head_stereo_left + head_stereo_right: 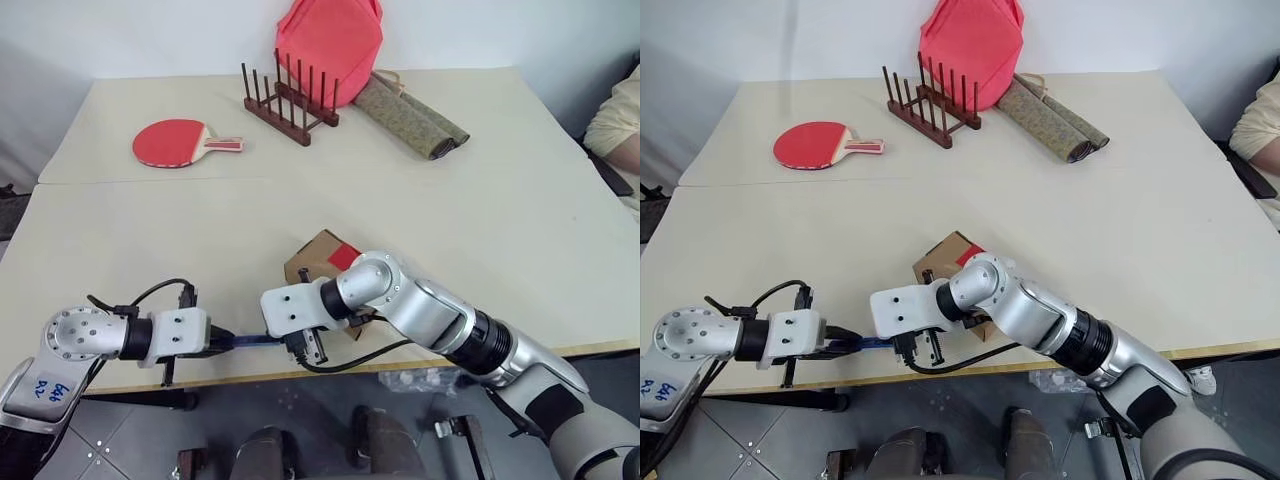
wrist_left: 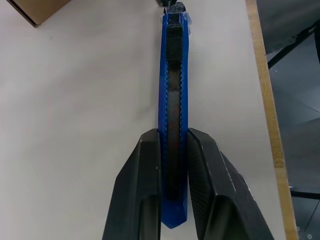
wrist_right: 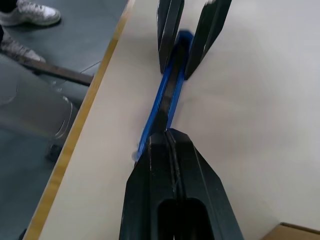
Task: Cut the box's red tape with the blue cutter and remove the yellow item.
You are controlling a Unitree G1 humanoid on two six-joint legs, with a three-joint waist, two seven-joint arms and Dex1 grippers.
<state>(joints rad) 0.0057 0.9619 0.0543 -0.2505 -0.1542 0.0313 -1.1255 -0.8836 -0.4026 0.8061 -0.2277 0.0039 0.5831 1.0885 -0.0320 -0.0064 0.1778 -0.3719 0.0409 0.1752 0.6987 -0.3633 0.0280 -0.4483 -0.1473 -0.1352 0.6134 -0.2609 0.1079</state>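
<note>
We have the cream worktop (image 1: pixel 480 210) spread before us, and the box (image 1: pixel 318 254) sits near its front edge, flaps down, with the red tape (image 1: pixel 344 257) showing on the lid just behind our right arm. The tape looks uncut, so the yellow item must be inside the closed carton, out of sight.

Nearer the edge, the blue cutter (image 2: pixel 173 115) lies stretched between our two arms. Our left pincer (image 2: pixel 173 150) is clamped on the cutter's rear end, one black finger on each side of the blue handle. Our right pincer (image 3: pixel 167 137) has its fingers pressed together over the cutter's other end, near the black slider; from the right wrist view we judge they have closed on the cutter's tip, though the contact itself is hidden under the fingers.

We take this for the preparing step: either the blade is being drawn out or the tool is being passed from one hand to the other. Cutting has not begun.

Next, we judge, one pincer must let go while the other keeps a firm hold, then the blade end must be carried to the red tape and drawn across it along the lid's seam.
</note>
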